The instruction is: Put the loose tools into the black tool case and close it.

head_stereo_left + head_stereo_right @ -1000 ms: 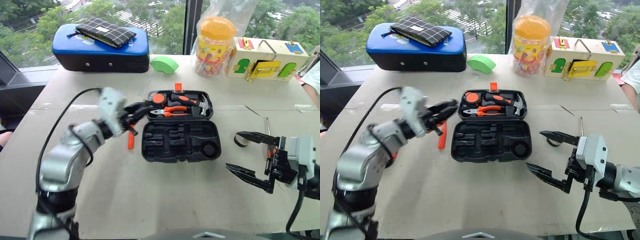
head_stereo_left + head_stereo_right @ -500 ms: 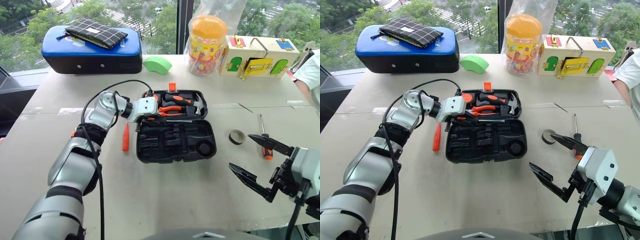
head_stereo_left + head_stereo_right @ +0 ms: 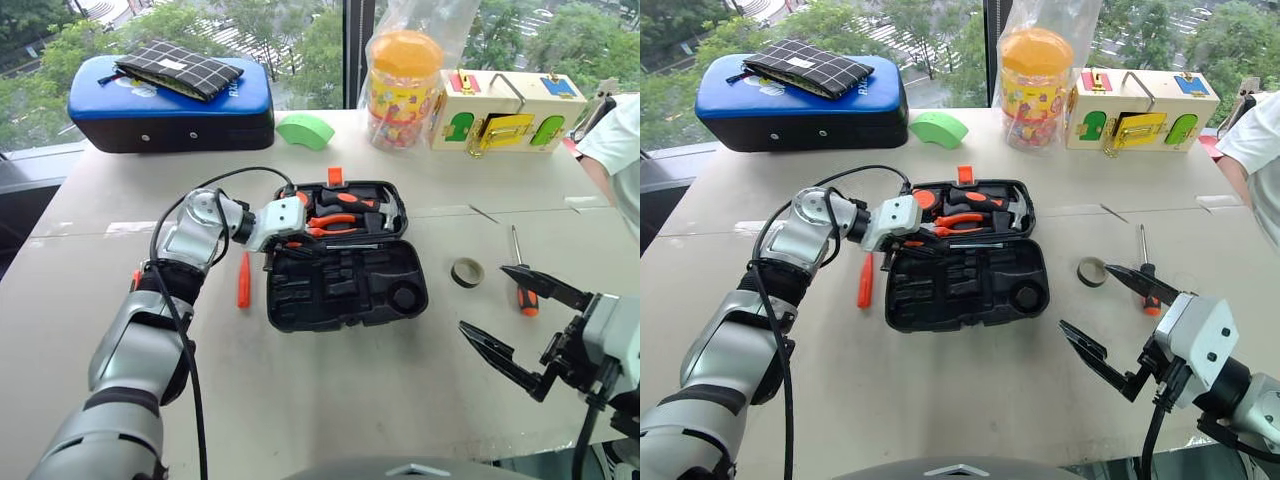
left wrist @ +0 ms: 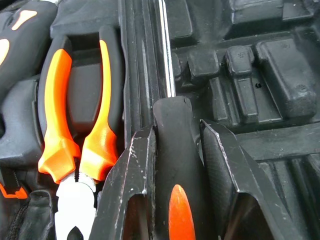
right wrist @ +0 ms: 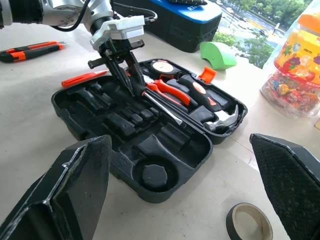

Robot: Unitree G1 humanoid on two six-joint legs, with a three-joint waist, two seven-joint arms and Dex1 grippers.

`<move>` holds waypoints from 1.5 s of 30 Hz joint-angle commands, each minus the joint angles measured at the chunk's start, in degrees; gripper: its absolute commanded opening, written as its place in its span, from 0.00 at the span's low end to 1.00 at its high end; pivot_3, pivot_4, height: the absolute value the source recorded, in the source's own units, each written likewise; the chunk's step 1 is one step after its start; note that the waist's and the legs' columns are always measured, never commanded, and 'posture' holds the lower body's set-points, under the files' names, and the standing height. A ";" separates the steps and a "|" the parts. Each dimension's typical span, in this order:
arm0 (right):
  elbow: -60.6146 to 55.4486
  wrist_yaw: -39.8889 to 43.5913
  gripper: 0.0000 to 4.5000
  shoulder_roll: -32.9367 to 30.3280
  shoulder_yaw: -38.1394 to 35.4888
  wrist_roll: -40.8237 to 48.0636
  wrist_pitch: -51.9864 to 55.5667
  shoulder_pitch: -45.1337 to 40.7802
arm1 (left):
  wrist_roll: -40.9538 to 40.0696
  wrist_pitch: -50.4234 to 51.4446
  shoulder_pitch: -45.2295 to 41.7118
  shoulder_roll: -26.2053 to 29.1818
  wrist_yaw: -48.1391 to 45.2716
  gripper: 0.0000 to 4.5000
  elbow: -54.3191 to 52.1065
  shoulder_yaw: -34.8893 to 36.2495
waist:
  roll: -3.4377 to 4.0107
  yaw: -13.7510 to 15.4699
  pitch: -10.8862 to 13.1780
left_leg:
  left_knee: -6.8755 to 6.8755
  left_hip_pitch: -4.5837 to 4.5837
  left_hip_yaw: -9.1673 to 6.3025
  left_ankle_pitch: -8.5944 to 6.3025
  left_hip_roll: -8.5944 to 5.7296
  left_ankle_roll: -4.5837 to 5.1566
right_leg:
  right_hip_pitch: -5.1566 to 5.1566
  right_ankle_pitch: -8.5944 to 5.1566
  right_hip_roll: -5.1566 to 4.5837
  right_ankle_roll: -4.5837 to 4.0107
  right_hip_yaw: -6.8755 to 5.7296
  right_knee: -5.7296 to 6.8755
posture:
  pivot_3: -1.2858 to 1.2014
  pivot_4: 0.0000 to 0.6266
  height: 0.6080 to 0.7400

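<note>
The left gripper (image 4: 175,150) is clamped on a black-and-orange screwdriver (image 4: 172,165), its shaft running ahead of the fingertips along the hinge of the open black tool case (image 3: 345,285) directly below. The right gripper (image 3: 515,320), jaws wide apart, hovers nearer the tape ring (image 3: 466,272).
</note>
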 commanded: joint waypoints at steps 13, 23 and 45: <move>-1.91 3.61 1.00 0.33 -2.24 1.53 0.65 0.60 | -4.69 14.72 3.33 0.65 -1.70 0.17 -14.83 2.50 | 0.01 0.08 0.02 | 0.04 -0.01 0.01 -0.01 0.03 0.00 | 0.00 0.01 0.02 -0.01 0.01 0.00 | 0.52 0.24 1.00; -1.24 6.31 1.00 1.34 -1.66 -0.12 0.08 2.04 | -6.71 23.03 7.72 1.91 1.24 0.17 -23.62 2.47 | 0.03 0.05 0.03 | 0.25 -0.01 0.04 -0.01 0.06 -0.01 | -0.01 0.01 0.03 -0.03 0.05 0.25 | 0.52 0.24 1.00; 0.04 9.26 1.00 3.12 -1.22 -2.00 -1.21 2.32 | 4.46 4.69 3.02 -0.62 11.34 0.39 -6.21 -2.19 | 0.11 1.93 -0.07 | 0.49 0.03 0.09 0.00 0.09 -0.05 | -0.03 0.00 0.00 -0.04 0.09 0.55 | 0.52 0.24 1.00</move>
